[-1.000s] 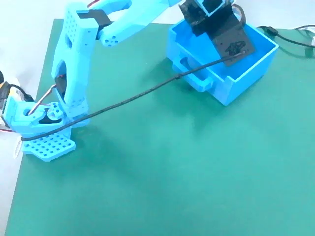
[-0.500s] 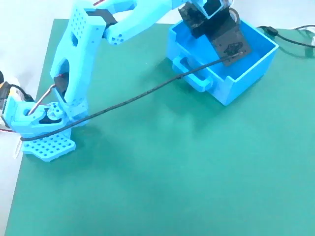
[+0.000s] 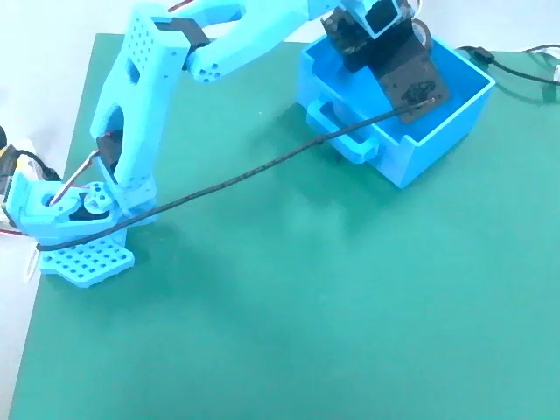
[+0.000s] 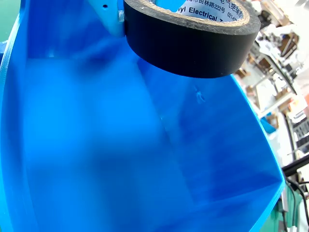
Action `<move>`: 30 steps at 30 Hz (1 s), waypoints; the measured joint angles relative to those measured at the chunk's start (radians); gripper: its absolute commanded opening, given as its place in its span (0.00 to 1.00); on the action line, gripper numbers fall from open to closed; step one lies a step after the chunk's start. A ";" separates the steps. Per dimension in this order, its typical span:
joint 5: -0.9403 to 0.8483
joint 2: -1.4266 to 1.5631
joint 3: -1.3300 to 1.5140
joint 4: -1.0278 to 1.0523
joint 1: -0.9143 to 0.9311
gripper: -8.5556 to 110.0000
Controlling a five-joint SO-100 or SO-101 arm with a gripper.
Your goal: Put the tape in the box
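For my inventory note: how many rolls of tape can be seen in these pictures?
1. The tape shows in the wrist view, at the top, above the inside of the box. In the fixed view the arm over the box hides most of it; more could be hidden there.

My arm (image 3: 166, 96) reaches from its base across the green table (image 3: 306, 306), my wrist held above the blue box (image 3: 398, 122). 1 black cable (image 3: 245, 179) trails over its rim.
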 measured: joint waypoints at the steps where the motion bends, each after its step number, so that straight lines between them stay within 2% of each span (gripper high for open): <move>1: 0.000 0.000 0.000 0.000 0.002 0.08; 3: 0.000 0.000 0.000 0.000 0.002 0.08; 8: 0.000 0.000 0.000 0.000 0.002 0.17; 13: 0.000 0.000 0.000 0.000 0.002 0.20; 30: 0.000 0.000 0.000 0.005 0.012 0.20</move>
